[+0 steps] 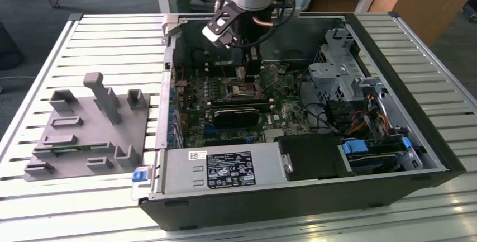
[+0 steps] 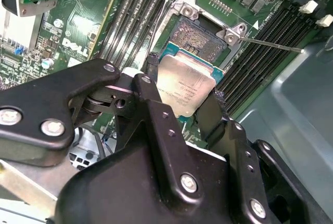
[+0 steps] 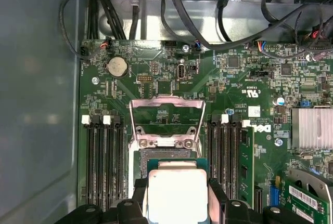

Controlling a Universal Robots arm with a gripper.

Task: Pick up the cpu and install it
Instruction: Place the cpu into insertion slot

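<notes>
1. Second wrist view, item held: the cpu [image 2: 184, 86], silvery top with a blue-green rim, is pinched at two opposite edges by the tool [image 2: 182, 93]. Its black fingers [image 2: 151, 86] press against the chip, one on each side.
2. Step in hand, as I judge it: pick-up is done and install is under way. The chip is carried, not seated.
3. Socket [image 2: 200, 34]: open, with the contact field bare. Its load plate [image 3: 167, 100] stands raised in the first wrist view, and a thin lever [image 2: 270, 44] is swung out to one side.
4. Position of chip: inside the computer case [image 1: 417, 141], over the motherboard [image 3: 156, 78] and seemingly held clear of it. It overlaps the socket's nearer edge rather than sitting centred on it.
5. Next move, in my judgement, calls for:
   - bringing the chip square over the socket, edges parallel to the frame and top level;
   - a gentle descent, since a tilted or offset set-down could bend the contacts.
6. Not in use: grey fixture plate [image 1: 104, 133] on the desk [image 1: 111, 46], beside the case at the exterior view's left.
</notes>
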